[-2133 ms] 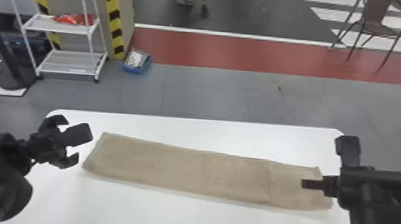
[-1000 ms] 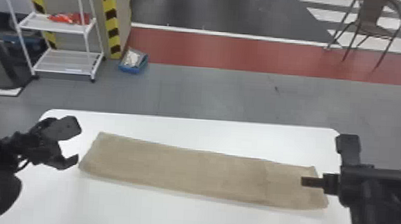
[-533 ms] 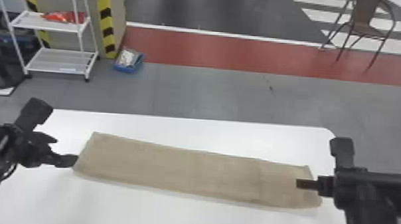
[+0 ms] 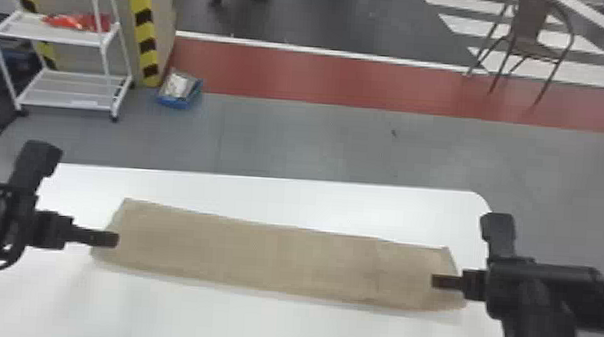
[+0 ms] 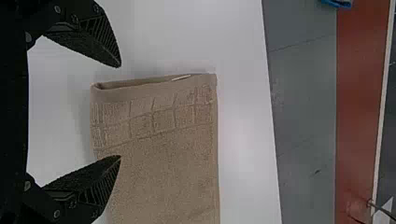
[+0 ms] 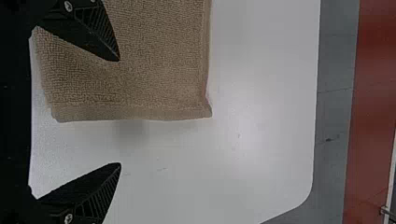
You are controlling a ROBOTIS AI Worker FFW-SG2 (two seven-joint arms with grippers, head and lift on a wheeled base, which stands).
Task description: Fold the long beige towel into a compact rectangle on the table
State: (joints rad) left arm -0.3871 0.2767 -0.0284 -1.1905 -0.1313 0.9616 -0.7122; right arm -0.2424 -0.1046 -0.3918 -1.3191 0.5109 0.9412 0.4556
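Across the white, smooth table with a rounded corner (image 4: pixel 339 200) lies the long beige towel (image 4: pixel 280 259), a flat strip stretching between the 2 black grippers. The left gripper (image 4: pixel 54 230) hangs at the towel's left end, its fingers spread; the right gripper (image 4: pixel 475 285) is at the other end, likewise parted. Each has 1 finger over the cloth and 1 beyond its end.

Past the table, grey floor (image 4: pixel 317 141) meets a red floor band (image 4: pixel 346 78), then darker ground with white stripes (image 4: pixel 504 32). On the left stand a white metal rack (image 4: pixel 64 106) holding a shiny red packet (image 4: pixel 77 21), and a small blue tray (image 4: pixel 174 103) on the floor beside it; on the right, a brown chair with thin legs (image 4: pixel 530 19).

The head view crops the table's near edge and the rack's top. The tray's contents are hard to make out, and the towel's layers cannot be counted.
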